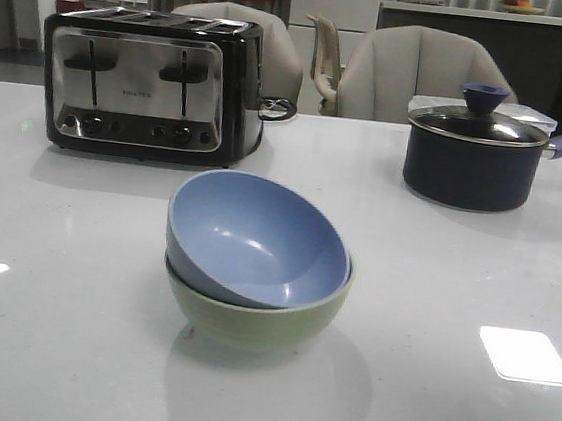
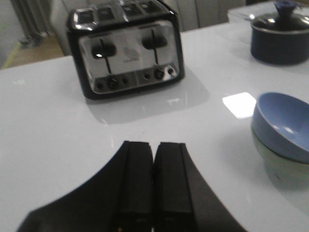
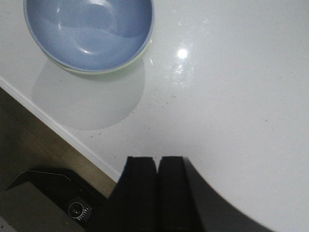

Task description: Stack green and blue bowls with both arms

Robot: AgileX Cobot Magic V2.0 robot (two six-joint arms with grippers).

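Two smooth glossy bowls nest, blue bowl (image 1: 256,238) tilted inside green bowl (image 1: 255,313); both grippers clenched, empty.

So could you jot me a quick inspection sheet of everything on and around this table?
Surface: white glossy table, light reflections.
Job's things: blue bowl sits tilted inside the green bowl.
Clutter: toaster at the back left; dark lidded saucepan at the back right.
End effectors: left end effector and right end effector both shut, empty, apart from the bowls.
Cables: black cord behind the toaster.
Surroundings: chairs behind the table.
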